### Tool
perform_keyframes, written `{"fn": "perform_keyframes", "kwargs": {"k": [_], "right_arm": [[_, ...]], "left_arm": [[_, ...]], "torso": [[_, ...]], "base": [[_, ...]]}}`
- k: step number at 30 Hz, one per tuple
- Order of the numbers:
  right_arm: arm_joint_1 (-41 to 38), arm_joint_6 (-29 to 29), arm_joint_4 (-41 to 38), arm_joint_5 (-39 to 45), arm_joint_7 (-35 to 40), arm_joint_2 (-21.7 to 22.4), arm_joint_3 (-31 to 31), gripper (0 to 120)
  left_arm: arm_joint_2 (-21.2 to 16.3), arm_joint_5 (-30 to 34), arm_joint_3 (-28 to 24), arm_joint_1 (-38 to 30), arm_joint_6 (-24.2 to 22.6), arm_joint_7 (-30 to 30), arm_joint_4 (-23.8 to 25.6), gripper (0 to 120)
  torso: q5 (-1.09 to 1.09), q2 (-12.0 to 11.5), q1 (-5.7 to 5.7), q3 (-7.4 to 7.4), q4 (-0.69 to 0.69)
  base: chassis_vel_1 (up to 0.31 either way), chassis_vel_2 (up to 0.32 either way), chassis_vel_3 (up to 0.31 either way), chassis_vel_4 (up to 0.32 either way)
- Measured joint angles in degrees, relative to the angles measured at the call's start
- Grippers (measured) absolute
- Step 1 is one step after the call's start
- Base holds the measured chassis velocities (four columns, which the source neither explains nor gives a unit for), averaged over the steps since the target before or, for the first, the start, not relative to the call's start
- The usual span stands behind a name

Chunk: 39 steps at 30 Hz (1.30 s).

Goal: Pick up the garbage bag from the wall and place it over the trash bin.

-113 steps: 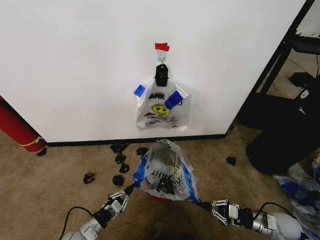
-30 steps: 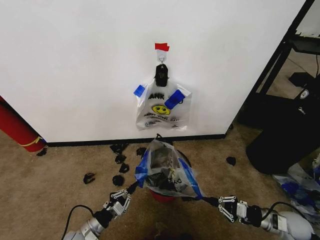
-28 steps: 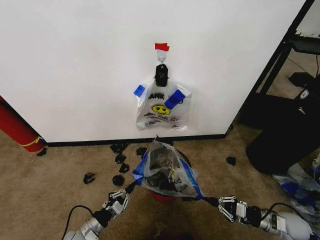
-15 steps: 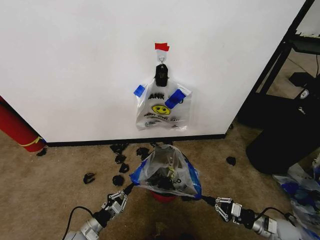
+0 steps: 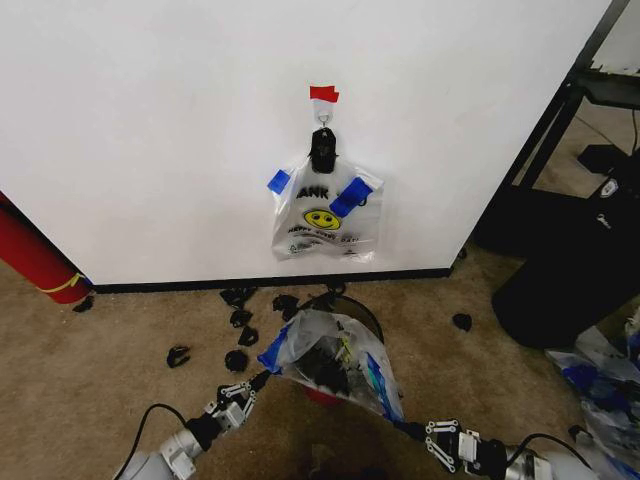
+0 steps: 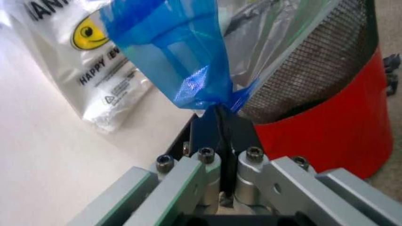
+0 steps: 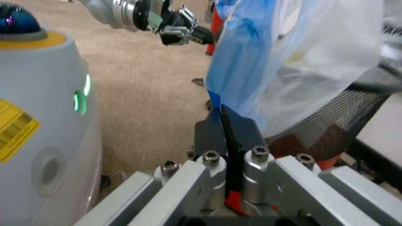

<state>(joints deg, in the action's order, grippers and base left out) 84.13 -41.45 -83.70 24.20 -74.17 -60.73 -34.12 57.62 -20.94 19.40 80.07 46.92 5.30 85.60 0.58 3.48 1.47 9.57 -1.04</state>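
Note:
The garbage bag, crinkly and see-through with blue tape patches, hangs stretched open over the red trash bin, whose black rim shows behind it. My left gripper is shut on the bag's blue patch at the left rim, beside the bin's red side. On the other side, my right gripper is shut on the opposite blue patch, low and near me. The white wall stands behind.
A second smiley bag hangs flat from a black clip under red tape. Black scraps litter the carpet. A red cylinder leans at left. A black rack and loose plastic are at right.
Both grippers have sunk and drawn back toward me, the right one most. The bag has dropped lower and shifted toward me, baring the bin's back rim.

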Motion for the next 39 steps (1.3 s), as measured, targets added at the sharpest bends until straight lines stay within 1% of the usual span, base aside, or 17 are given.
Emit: {"fn": "perform_keyframes", "kwargs": {"k": [3,6,9,12,15,20,28,33,39], "right_arm": [[0.16,0.4,-0.51,0.4,0.12,0.69,-0.24,0],[-0.15,0.25,0.08,0.36,0.61,0.67,-0.18,0],[-1.47,-1.41,2.83,0.36,4.97,-0.24,0.91,0],[-2.33,-2.05,5.23,3.78,10.78,-1.07,2.88,0],[-2.53,-1.27,5.87,6.88,12.91,-1.44,3.69,0],[-2.7,2.3,6.59,15.38,17.03,-2.1,5.31,0],[-3.02,4.76,8.15,21.69,19.99,-3.67,7.33,0],[-3.07,5.38,8.51,22.09,20.72,-4.39,8.01,0],[-3.12,5.4,8.34,18.39,22.55,-4.89,8.02,0]], "left_arm": [[-0.92,-0.39,-0.04,-0.67,-0.05,0.06,-0.9,0],[-0.97,-0.73,-0.28,-1.2,-0.05,0.07,-1.99,0],[-0.2,-0.83,-0.89,-2.31,-0.07,0.07,-4.1,0],[0.52,-0.96,-1.32,-2.91,-0.24,0.07,-5.23,0],[0.53,-0.98,-1.46,-2.92,-0.28,0.07,-5.27,0],[-0.37,-0.91,-1.53,-2.32,-0.21,1.15,-4.2,0],[-1.1,-1.31,-1.23,-1.15,0.12,4.09,-2.51,0],[-1.59,-1.37,-0.78,-0.73,0.14,4.96,-2.01,0],[-2.25,-0.85,0.24,0.3,0.15,5.3,-1.29,0]], "torso": [[0.0,0.0,0.0,0.0,0.0],[0.0,0.0,0.0,0.0,0.0],[0.0,0.0,0.0,0.0,0.0],[0.0,0.0,0.0,0.0,0.0],[0.0,0.0,0.0,0.0,0.0],[0.0,0.0,0.0,0.0,0.0],[0.0,0.0,0.0,0.0,0.0],[0.0,0.0,0.0,0.0,0.0],[0.0,0.0,0.0,0.0,0.0]], "base": [[0.0,0.0,0.0,0.0],[0.0,0.0,0.0,0.0],[0.0,0.0,0.0,0.0],[0.0,0.0,0.0,0.0],[0.0,0.0,0.0,0.0],[0.0,0.0,0.0,0.0],[0.0,0.0,0.0,0.0],[0.0,0.0,0.0,0.0],[0.0,0.0,0.0,0.0]]}}
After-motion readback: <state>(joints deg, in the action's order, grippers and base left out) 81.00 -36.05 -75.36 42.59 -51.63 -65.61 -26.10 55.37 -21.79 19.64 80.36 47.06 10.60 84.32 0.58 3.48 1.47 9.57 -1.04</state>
